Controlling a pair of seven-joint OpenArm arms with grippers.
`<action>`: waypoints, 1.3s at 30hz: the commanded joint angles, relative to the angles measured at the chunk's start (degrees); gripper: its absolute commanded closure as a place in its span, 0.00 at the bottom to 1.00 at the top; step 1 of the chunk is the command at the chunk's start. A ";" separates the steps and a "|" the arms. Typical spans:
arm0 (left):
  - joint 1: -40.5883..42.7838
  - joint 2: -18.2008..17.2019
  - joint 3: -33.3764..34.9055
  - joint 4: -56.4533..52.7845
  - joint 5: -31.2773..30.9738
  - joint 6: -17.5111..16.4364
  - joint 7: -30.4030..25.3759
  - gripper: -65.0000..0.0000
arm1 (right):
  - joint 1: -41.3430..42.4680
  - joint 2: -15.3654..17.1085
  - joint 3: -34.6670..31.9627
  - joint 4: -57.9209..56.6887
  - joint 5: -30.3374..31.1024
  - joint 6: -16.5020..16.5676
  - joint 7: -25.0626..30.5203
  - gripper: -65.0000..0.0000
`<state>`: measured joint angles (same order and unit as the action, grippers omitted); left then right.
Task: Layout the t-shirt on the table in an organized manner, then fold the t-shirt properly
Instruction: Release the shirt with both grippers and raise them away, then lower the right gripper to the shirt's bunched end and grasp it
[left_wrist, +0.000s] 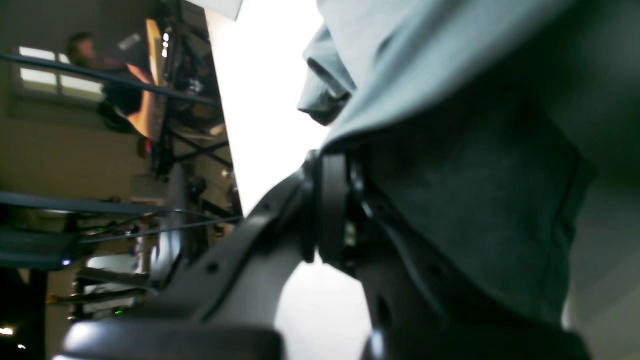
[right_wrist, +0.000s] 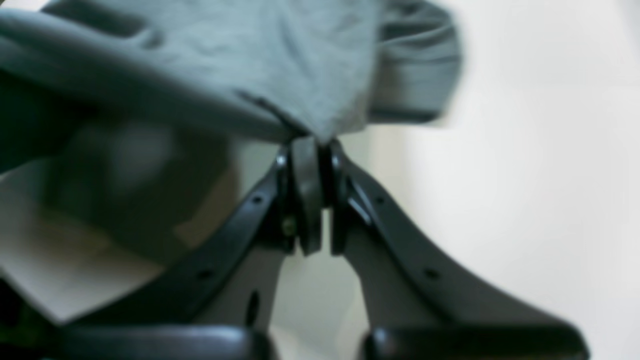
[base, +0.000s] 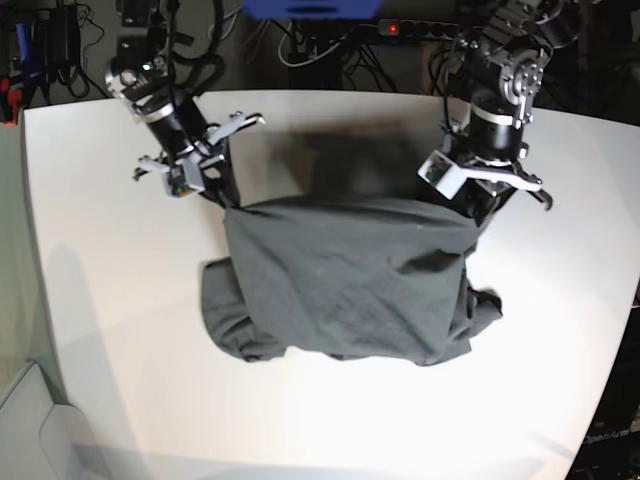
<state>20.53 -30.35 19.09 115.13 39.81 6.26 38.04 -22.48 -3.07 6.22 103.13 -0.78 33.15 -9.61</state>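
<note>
You have both grippers clamped on t-shirt: left gripper pinches one top corner, right gripper the other. Shirt hangs below them, lower part bunched on table.

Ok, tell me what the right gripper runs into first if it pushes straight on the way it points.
The t-shirt itself: the right gripper is shut on its edge, so cloth lies straight ahead, with the table probably just beyond, though depth is unclear.
</note>
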 joint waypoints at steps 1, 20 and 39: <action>0.26 -1.08 -1.55 1.04 1.90 1.17 -0.72 1.00 | -0.42 -0.05 -0.72 1.18 1.08 0.13 1.91 1.00; 11.95 -4.33 -18.43 0.78 7.88 1.17 -0.81 1.00 | -7.28 4.96 -25.60 0.65 0.82 0.04 1.39 1.00; 12.04 -4.42 -24.67 0.34 8.32 1.17 -0.02 0.99 | -5.70 8.13 -34.75 -4.01 0.82 -0.14 1.74 0.69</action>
<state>32.67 -33.80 -5.06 114.74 46.74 6.20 38.09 -27.66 5.52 -28.03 98.04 -1.04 32.69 -9.74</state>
